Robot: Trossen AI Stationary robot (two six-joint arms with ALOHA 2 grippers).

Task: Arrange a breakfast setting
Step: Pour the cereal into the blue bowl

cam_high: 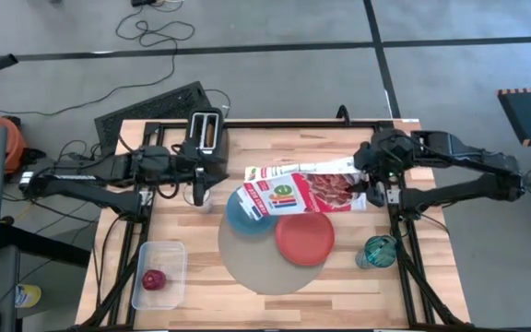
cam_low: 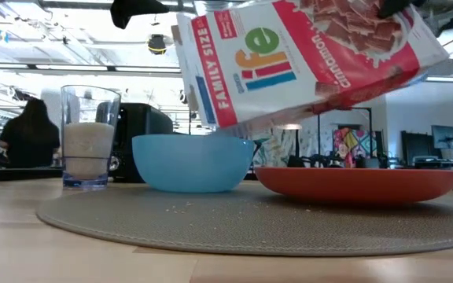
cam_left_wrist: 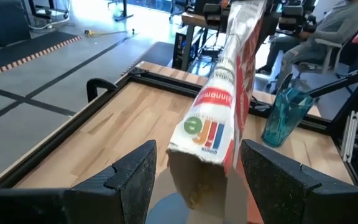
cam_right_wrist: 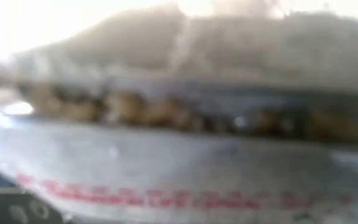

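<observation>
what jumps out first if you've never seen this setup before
A red and white cereal box hangs tipped over the light-blue bowl, its open end down; the right claw holds its far end. Beside the bowl on the round mat sits a red-orange plate. A red apple lies in a clear tub at the table's near left corner.

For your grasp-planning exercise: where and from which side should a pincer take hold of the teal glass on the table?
Grip the teal glass across its side wall, around mid-height, coming in level from the table's right edge. It stands upright, apart from the red-orange plate, with bare table on that side, while the right pincer holds the tilted cereal box farther back. Its open rim would also allow one finger inside from above.
</observation>
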